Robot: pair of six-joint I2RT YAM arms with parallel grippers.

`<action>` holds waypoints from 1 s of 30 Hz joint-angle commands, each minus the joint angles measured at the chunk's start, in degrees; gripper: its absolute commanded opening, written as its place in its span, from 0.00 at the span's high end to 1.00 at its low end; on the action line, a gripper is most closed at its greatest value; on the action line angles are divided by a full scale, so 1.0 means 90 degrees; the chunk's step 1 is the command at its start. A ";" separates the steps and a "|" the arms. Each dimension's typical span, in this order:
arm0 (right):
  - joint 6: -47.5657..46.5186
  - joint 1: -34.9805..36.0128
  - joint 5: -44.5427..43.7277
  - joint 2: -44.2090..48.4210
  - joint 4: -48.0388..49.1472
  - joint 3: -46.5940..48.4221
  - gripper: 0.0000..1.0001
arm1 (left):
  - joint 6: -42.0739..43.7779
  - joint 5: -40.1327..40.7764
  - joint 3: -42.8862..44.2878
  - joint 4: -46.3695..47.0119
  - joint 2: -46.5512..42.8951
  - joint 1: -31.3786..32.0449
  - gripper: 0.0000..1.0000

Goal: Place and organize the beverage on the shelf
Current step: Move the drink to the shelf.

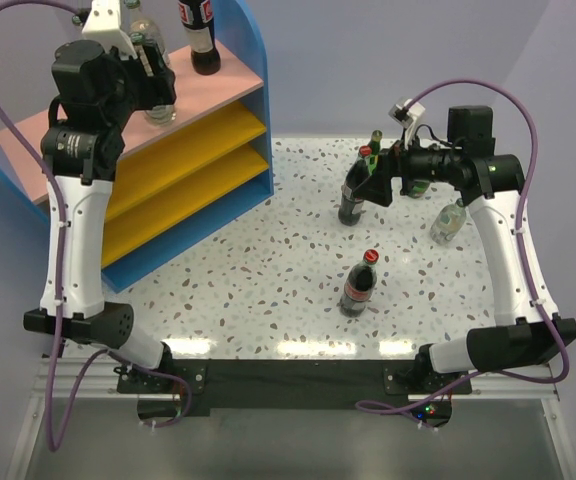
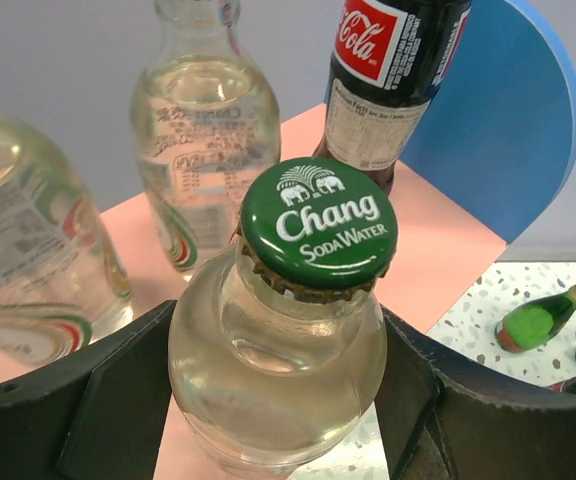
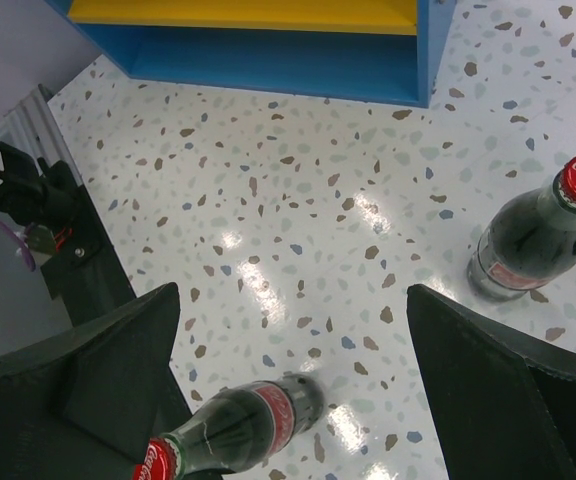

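Note:
My left gripper [image 1: 156, 100] is up at the shelf [image 1: 198, 170] and is shut on a clear bottle with a green cap [image 2: 318, 222], held upright over the pink top board [image 2: 438, 250]. Two more clear bottles [image 2: 208, 140] and a cola bottle [image 2: 388, 70] stand on that board. My right gripper [image 1: 370, 178] is open and empty above the table, next to a standing cola bottle [image 1: 352, 197]. In the right wrist view the gripper [image 3: 293, 320] has one cola bottle [image 3: 243, 430] by its left finger and another [image 3: 533, 240] beyond its right finger.
A second cola bottle [image 1: 360, 285] stands mid-table. A clear bottle [image 1: 448, 222] stands beside the right arm, and green glass bottles [image 1: 375, 140] are behind the right gripper. Two green bottles [image 2: 536, 322] show on the table past the shelf's blue side panel [image 2: 498, 130].

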State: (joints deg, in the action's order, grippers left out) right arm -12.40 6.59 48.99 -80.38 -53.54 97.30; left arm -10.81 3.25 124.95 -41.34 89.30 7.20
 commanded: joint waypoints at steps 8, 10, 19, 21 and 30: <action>0.0089 0.0000 0.0084 0.0122 0.0187 -0.0049 0.01 | 0.0400 0.0899 -0.0220 0.0521 -0.0937 -0.0038 0.62; 0.0089 0.0000 0.0084 0.0132 0.0187 -0.0059 0.01 | 0.0381 0.0958 -0.0269 0.0521 -0.0967 -0.0155 0.62; 0.0070 0.0010 0.0074 0.0171 0.0158 -0.0078 0.01 | 0.0176 0.0441 -0.0357 0.0677 -0.0938 -0.0693 0.59; 0.0079 0.0000 0.0084 0.0181 0.0148 -0.0069 0.01 | 0.0127 0.0363 -0.0328 0.0697 -0.0889 -0.0693 0.59; 0.0109 0.0000 0.0055 0.0161 0.0207 -0.0059 0.01 | 0.0078 0.0283 -0.0348 0.0766 -0.0791 -0.0703 0.56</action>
State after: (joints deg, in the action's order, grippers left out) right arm -12.38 6.59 48.99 -80.36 -53.23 96.53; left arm -9.45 6.15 120.70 -44.10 83.24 1.13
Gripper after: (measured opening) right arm 0.986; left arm 0.738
